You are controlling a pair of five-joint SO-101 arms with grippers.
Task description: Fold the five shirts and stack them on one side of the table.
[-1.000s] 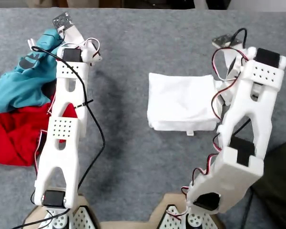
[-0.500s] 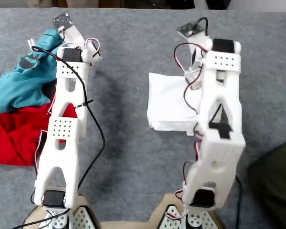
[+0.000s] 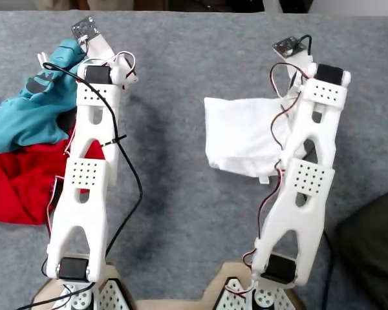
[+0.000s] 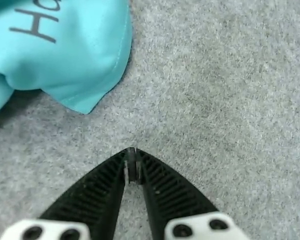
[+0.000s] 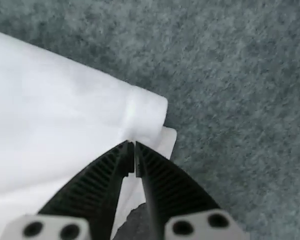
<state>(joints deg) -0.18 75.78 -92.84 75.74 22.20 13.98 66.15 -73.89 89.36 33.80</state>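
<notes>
Swung right off the middle of the white shirt [image 3: 242,139], leaving it slid and slightly twisted. Right gripper [image 5: 131,146] pinched shut, tips at that shirt's folded corner. Left gripper [image 4: 131,162] closed on nothing, well left of the white shirt; teal shirt [image 3: 32,110] and red shirt [image 3: 19,187] heaped farther left.
</notes>
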